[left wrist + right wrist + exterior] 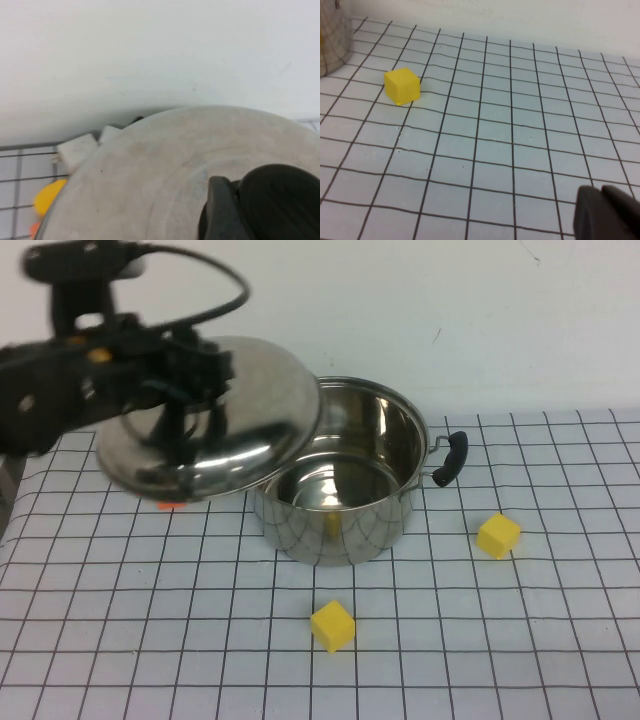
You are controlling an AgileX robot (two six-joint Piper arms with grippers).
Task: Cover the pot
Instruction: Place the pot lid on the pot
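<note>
Surface I saw was a white mat point(520, 660) with a black grid, plain white wall behind. The pot point(345, 485), round, deep, mirror-polished steel, sat centre frame in the high view, open on top, one black side handle point(450, 458) sticking out right on a wire bracket. The domed steel lid point(215, 420) hung tilted at upper left, its right edge overlapping the pot's left rim. The left gripper point(185, 375) was closed on the lid's black knob point(265, 205); in the left wrist view the dome looked dull and faintly scuffed. Two yellow cubes: one point(332, 625) below the pot, one point(498, 535) to its right, both apart from it, open mat around them. The right gripper point(607, 212) only showed as a dark tip at lower right of its wrist view over bare grid; couldn't tell its opening.
</note>
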